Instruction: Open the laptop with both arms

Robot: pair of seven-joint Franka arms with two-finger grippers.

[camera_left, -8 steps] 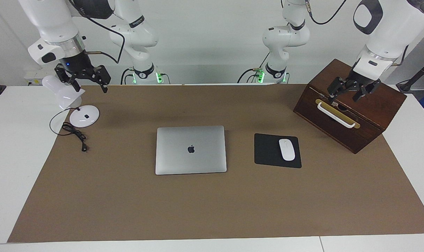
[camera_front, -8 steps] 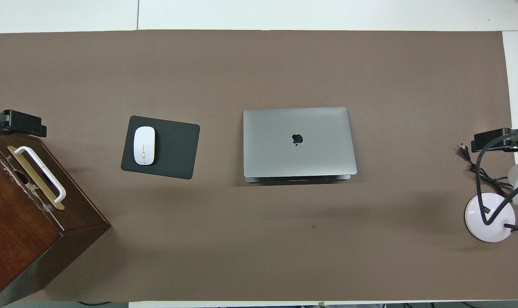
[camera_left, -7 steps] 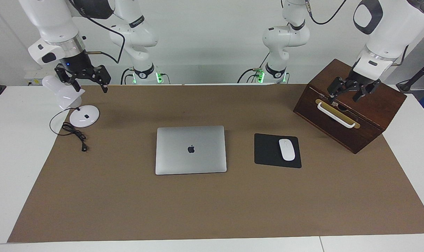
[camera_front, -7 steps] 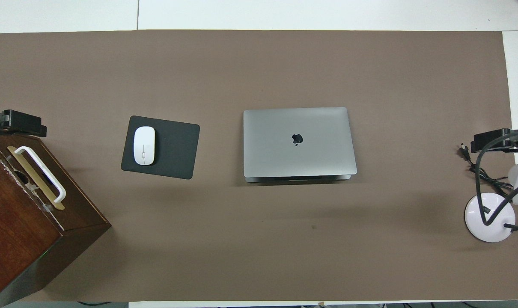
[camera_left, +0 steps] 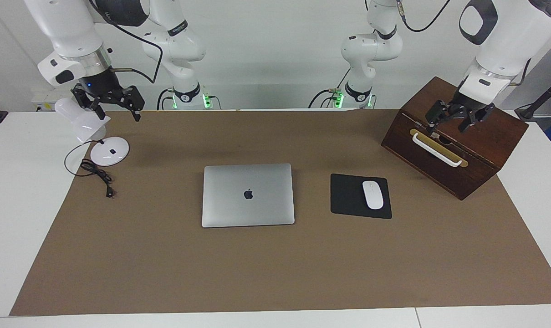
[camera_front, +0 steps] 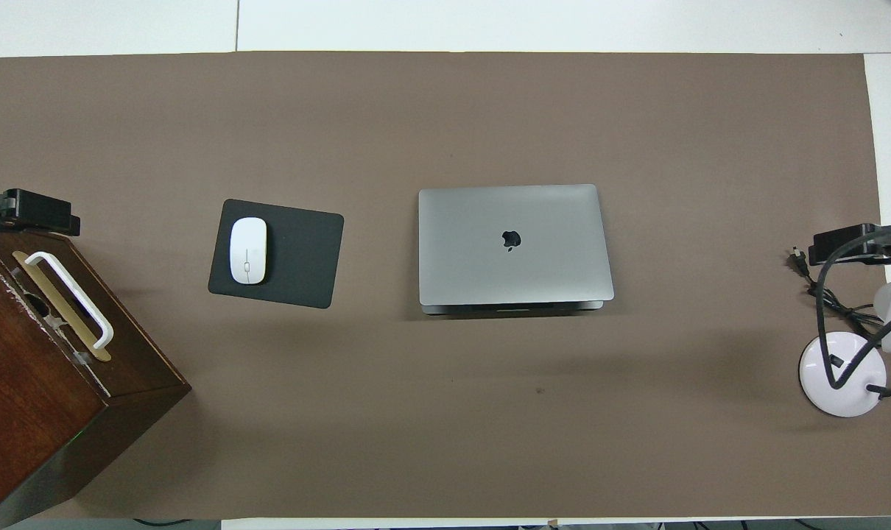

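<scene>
A white worktop (camera_left: 11, 182) carries a brown mat (camera_left: 275, 273). On the mat lies the closed laptop (camera_left: 248, 195); beside it a mouse pad (camera_left: 348, 198), then a wooden box (camera_left: 457, 150) toward the left arm's end, and a lamp (camera_left: 107, 150) toward the right arm's end.

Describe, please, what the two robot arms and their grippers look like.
Both arms are white and jointed, with silver wrist rings, black joint bands and loose black cables. The right arm carries a blue light above its right gripper; the left arm ends in the left gripper. Both grippers are black and two-fingered.

Even, bright overhead light; soft shadows are cast beside the laptop (camera_front: 515, 243); focus is kept sharp throughout.
</scene>
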